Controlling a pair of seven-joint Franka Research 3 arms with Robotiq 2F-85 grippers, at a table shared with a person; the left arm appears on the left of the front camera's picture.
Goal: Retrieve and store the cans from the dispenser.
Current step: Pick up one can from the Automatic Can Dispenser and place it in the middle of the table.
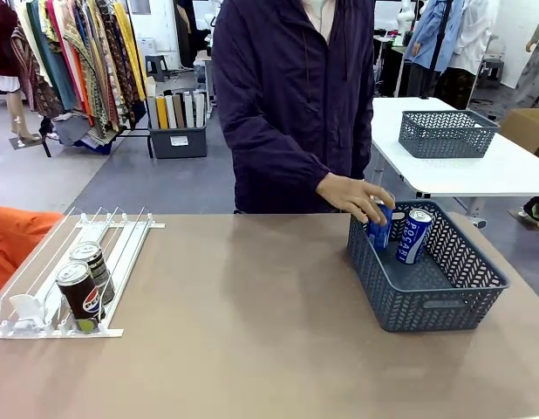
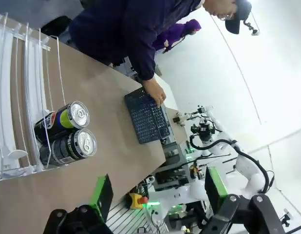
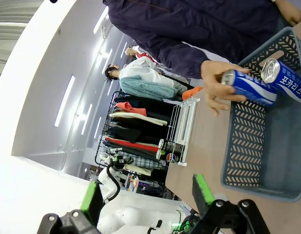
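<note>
Grey basket sits on table. Person's hand is over basket's far corner on the rack side, fingers wrapped round a blue can, w/ the can's lower part inside basket. 2nd blue can stands tilted in basket, just beside the held one. White rack lies well apart from basket, across the table. 2 black cans stand in one lane at its low end, one right behind the other. L gripper: jaws wide, nothing betw. them, above table, rack closer to it than basket. R gripper: jaws wide, empty, basket just ahead.
</note>
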